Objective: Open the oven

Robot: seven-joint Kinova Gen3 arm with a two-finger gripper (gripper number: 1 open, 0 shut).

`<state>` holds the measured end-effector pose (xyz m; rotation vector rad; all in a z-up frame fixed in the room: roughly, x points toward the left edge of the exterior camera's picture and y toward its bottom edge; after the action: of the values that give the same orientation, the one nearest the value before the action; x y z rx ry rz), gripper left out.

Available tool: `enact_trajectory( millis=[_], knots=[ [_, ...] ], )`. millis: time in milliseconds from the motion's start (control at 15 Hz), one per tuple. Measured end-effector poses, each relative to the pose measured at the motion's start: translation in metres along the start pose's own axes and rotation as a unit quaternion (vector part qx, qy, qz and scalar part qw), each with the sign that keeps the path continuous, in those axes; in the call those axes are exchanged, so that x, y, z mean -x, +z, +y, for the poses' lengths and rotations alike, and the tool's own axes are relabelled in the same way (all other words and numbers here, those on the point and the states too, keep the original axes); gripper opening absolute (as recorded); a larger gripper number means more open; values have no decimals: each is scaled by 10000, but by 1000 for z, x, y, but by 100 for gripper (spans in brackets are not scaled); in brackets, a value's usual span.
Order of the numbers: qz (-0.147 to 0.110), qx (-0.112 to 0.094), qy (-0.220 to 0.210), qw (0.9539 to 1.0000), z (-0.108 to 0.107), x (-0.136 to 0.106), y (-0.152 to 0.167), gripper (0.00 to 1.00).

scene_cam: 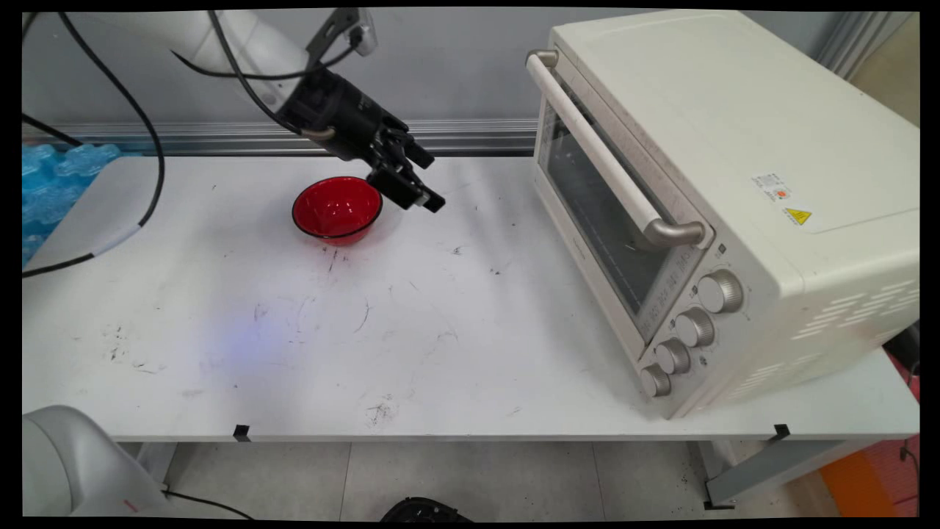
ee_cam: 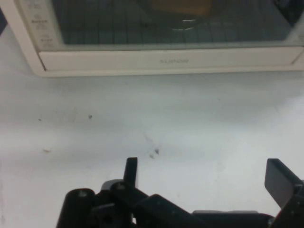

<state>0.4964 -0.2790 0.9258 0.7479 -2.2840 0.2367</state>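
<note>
White table (scene_cam: 440,345), scuffed with dark marks, set against a grey wall with a metal rail along its far edge; blue material at the frame's left edge. Cream toaster oven (scene_cam: 734,191) fills the right half of the main view, angled, door shut, long bar handle (scene_cam: 609,162) across the glass, four knobs (scene_cam: 694,327) down its lower right front. Red bowl (scene_cam: 337,209), upright and empty, sits upper centre-left of the frame on the table. Gripper (scene_cam: 420,180) hangs off the arm from the upper left, raised above the table, just to the right of the bowl's rim and overlapping it in the picture; whether it touches cannot be told, it looks clear of it. Fingers (ee_cam: 131,172) stand wide apart, nothing between them. Hand view looks across bare table to the oven's glass door (ee_cam: 171,21) and lower door edge at the top of the frame. Black cables (scene_cam: 150,147) droop at the left.
</note>
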Motion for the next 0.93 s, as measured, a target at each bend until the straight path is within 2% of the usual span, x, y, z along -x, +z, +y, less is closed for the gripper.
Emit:
enact_trajectory(
  millis=[533, 933],
  knots=[
    [-104, 76, 185, 9997, 1, -20, -41, 100],
    [-70, 89, 221, 9997, 1, -40, -60, 100]
  ],
)
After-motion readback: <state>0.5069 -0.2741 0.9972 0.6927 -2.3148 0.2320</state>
